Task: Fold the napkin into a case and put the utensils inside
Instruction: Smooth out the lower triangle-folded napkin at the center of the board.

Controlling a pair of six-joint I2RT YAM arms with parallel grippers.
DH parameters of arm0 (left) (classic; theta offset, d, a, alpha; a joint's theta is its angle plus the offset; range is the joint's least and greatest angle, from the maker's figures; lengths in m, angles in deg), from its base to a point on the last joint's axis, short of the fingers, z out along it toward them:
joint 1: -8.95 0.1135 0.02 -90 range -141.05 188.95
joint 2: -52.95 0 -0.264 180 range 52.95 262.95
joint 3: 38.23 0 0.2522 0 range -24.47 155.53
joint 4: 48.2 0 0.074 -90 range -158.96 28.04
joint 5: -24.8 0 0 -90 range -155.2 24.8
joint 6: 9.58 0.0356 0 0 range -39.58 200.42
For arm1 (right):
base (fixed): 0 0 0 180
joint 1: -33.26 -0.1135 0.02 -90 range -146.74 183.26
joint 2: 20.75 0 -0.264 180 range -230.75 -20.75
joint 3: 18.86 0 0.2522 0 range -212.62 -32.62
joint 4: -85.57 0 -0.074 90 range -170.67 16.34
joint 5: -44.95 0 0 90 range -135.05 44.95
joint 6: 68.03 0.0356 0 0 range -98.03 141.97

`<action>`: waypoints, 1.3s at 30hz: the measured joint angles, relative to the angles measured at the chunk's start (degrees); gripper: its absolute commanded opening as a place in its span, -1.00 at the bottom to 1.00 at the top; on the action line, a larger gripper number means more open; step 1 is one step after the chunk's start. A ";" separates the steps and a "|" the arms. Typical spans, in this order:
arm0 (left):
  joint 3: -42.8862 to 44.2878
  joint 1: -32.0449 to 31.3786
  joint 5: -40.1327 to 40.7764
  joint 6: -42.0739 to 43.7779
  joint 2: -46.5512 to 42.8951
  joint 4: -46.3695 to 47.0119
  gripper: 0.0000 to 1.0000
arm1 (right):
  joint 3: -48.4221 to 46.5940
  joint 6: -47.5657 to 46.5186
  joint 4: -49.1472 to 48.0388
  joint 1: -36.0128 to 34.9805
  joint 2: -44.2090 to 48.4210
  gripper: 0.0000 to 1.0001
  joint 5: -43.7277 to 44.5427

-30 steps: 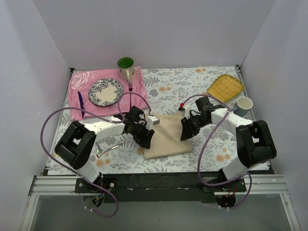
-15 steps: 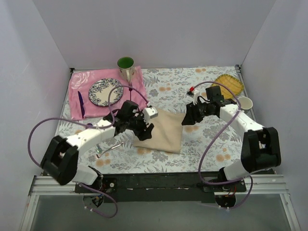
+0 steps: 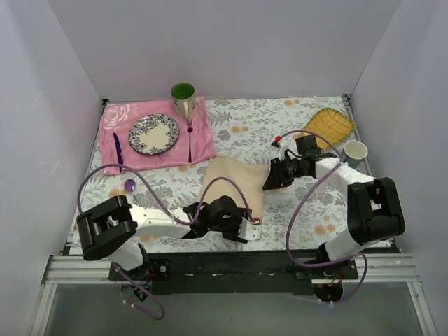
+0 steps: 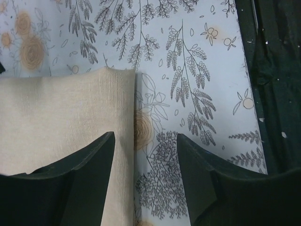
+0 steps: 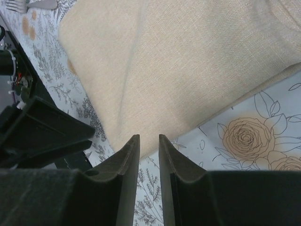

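The napkin (image 3: 234, 183) lies folded into an oblong at the middle of the table (image 3: 245, 133), its lower end reaching toward the near edge. At that near corner the left gripper (image 4: 146, 136) stands released. One finger is over the cloth and the other over the bare floral table, with the folded edge between them. The right gripper (image 5: 149, 137) hovers at the napkin's right corner, its jaws only a slit apart and pinching nothing. Closing now, the left jaws might catch just the top layer and peel the fold open, while the purple cable (image 3: 225, 179) arches above the cloth. Several utensils show, outside the cloth. The green mug (image 3: 183, 93), white cup (image 3: 355, 150) and yellow basket (image 3: 327, 126) along the far side show nothing inside.
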 measured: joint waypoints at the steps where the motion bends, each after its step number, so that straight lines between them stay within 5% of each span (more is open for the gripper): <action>1: -0.07 -0.87 0.87 1.20 1.44 1.42 0.06 | 0.00 0.37 -0.59 0.00 -0.50 -0.40 0.00; 7: -0.13 -3.85 5.42 6.03 7.10 10.34 -0.14 | 0.00 2.08 -3.21 0.04 -3.48 -0.44 0.20; 18: 1.79 -3.50 10.25 5.57 12.61 14.75 -1.00 | -0.31 2.54 -4.07 0.04 -6.40 -0.40 0.85; 33: 12.81 8.04 -3.06 -12.17 10.78 1.77 -0.97 | -3.45 1.64 -1.86 0.11 -3.04 -0.29 1.53; 36: 13.20 8.61 -4.79 -12.83 10.78 0.76 -0.42 | -3.45 1.22 -1.07 0.11 -3.04 -0.24 1.57; 39: 13.25 8.59 -7.26 -13.29 10.78 -0.98 -0.13 | -3.45 0.98 -0.92 0.11 -3.06 -0.22 1.60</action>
